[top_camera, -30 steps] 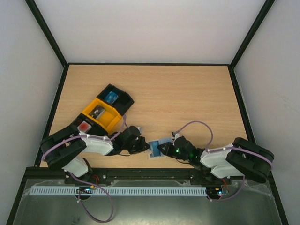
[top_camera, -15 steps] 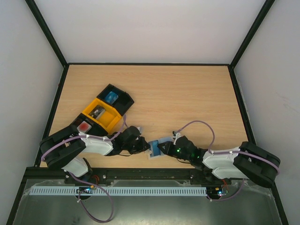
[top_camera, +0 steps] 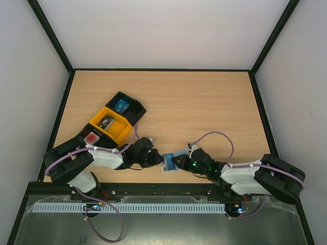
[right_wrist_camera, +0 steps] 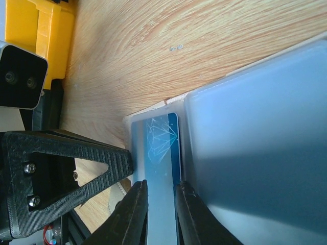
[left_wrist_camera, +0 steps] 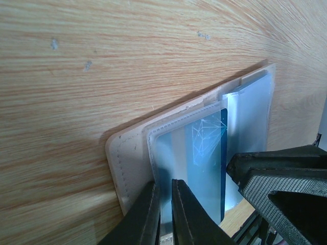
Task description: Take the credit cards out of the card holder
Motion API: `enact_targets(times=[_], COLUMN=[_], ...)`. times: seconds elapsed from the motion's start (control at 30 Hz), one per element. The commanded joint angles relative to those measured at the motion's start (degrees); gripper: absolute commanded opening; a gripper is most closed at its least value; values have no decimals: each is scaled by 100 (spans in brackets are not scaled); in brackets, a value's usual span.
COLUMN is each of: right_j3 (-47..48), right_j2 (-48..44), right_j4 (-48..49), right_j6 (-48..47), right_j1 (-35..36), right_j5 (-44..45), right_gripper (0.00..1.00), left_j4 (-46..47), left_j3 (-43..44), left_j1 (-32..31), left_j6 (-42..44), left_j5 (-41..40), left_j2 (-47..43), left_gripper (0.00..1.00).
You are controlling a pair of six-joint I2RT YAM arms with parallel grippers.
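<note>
Pale card holder (left_wrist_camera: 130, 163), beige border, left fingers (left_wrist_camera: 145, 217) slightly open over it, right fingers (right_wrist_camera: 134, 214) parted over blue card (right_wrist_camera: 163, 138)

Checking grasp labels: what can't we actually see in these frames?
- Top external: card holder partly covered by right gripper; card count too small to tell.
- Left wrist: fingers on blue card or clear sleeve? Unclear, bottom edge crops it.
- Right wrist: same doubt; holder runs off-frame, blurred.

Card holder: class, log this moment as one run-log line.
card holder: on table | blue card: in holder | left tool: slightly open at holder edge | right tool: open over blue card
</note>
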Motion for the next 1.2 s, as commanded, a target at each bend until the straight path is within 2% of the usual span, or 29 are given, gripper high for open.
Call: enact_targets(times=[0.0,0.43,0.83,1.17], right_j3=[106,145,39,29], right_j2=[1,300,119,527], right_j4=[-106,-58,405,1023], right_j6=[-64,-63,-47,38], right_j1=[32,34,31,34], right_j5=[10,-140,-307,-490], right_gripper=[17,17,14,15], left_j4=[-491,-413,-240,-108], left_j3=[-142,-169,-239,-314], left_j1=[31,31,31,22], left_j6=[60,69,7,-72], left_j5=[-242,-209,-157,-125], left_j2=[153,212,306,303], left_gripper=[11,3,3,3])
